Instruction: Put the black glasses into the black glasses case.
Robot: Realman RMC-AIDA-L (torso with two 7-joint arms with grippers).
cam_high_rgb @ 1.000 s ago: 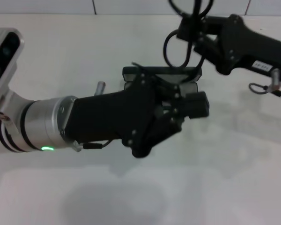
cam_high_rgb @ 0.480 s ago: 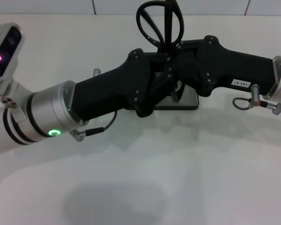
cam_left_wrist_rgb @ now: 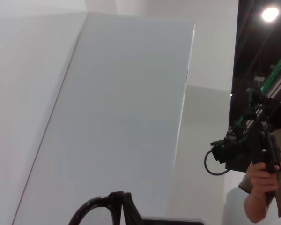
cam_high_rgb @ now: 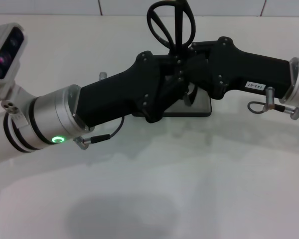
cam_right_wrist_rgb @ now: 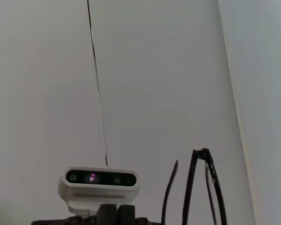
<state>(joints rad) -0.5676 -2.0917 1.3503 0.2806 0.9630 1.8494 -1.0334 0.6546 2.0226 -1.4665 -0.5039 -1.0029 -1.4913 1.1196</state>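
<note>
The black glasses [cam_high_rgb: 179, 30] stand upright and folded above the spot where both grippers meet, over the middle of the table. My right gripper [cam_high_rgb: 189, 59] reaches in from the right and appears shut on their lower part. My left gripper [cam_high_rgb: 170, 69] comes in from the left, tip against the same spot; its grip is hidden. Beneath both hands lies the black glasses case [cam_high_rgb: 202, 105], mostly covered, and I cannot tell if it is open. The left wrist view catches one rim of the glasses [cam_left_wrist_rgb: 113, 206], and the right wrist view shows the glasses [cam_right_wrist_rgb: 201, 187] edge-on.
White table [cam_high_rgb: 154, 189] stretches in front of the arms, with a tiled wall behind. The left arm's wrist camera [cam_right_wrist_rgb: 100, 179] shows in the right wrist view. A person holding a black device [cam_left_wrist_rgb: 257, 154] stands far off.
One second ago the left gripper hung lower, over the case, and the right gripper held the glasses higher at the right. They have since come together; little has moved in the last half second.
</note>
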